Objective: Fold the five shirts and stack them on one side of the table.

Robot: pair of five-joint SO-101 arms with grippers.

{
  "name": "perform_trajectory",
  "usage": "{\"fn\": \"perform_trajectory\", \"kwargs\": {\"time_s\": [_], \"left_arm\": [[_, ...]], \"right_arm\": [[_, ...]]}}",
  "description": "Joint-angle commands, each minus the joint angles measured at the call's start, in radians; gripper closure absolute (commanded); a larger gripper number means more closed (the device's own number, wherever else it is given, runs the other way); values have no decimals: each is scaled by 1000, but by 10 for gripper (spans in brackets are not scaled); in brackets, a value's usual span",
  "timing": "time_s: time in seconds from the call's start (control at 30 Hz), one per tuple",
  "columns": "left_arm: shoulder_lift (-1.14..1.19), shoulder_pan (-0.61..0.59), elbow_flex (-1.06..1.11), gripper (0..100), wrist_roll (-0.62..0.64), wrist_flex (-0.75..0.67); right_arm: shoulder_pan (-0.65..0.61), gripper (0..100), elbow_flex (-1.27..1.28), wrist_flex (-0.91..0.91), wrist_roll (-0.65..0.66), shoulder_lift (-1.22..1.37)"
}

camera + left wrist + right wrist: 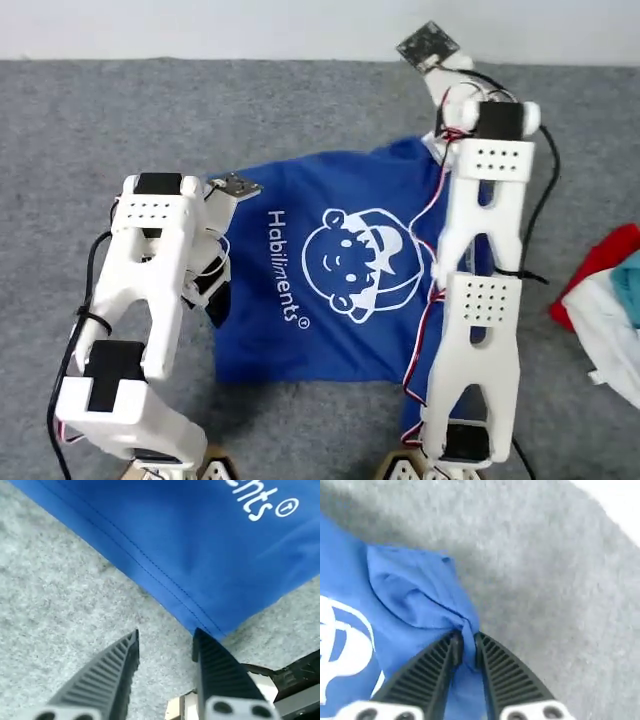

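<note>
A blue shirt (330,290) with a white cartoon print lies spread flat on the grey cloth, mid-table. My left gripper (166,639) is open just above the cloth; one fingertip touches the shirt's stitched hem (165,592) close to a corner. In the high view the left gripper (215,298) sits at the shirt's left edge. My right gripper (466,642) is shut on a bunched fold of the blue shirt (415,592) at its far right part. The right arm (480,290) stretches over the shirt's right side.
A loose pile of other shirts (608,300), red, teal and white, lies at the table's right edge. Grey cloth (100,110) covers the table, bare at the far left and back. A white wall runs along the far edge.
</note>
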Motion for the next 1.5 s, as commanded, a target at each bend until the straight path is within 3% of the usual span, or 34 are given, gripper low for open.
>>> {"fn": "perform_trajectory", "kwargs": {"time_s": [0.0,0.07,0.23,0.33,0.47,0.57,0.8,1.03,1.2,1.33,1.47], "left_arm": [[-48,-5,-2,844,11,32],[-48,-5,-2,861,11,32],[-48,0,-2,867,11,32],[-48,-5,-2,867,11,32],[-48,-5,-2,867,11,32],[-48,-5,-2,867,11,32],[-48,-5,-1,867,11,32],[-48,-5,-1,867,11,32],[-48,-5,-1,867,11,32],[-48,-5,-1,867,11,32],[-48,-5,-1,867,11,32]], "right_arm": [[36,990,-3,50,9,-96],[31,946,46,48,66,-94],[38,694,77,45,98,-105],[39,655,-3,41,98,-117],[64,672,-49,-68,12,-116],[110,698,58,-234,-78,-71],[165,732,292,-418,-78,64],[91,749,295,-280,8,120],[87,989,295,-286,51,122],[93,991,250,-231,52,119],[84,990,58,4,55,122]]}}
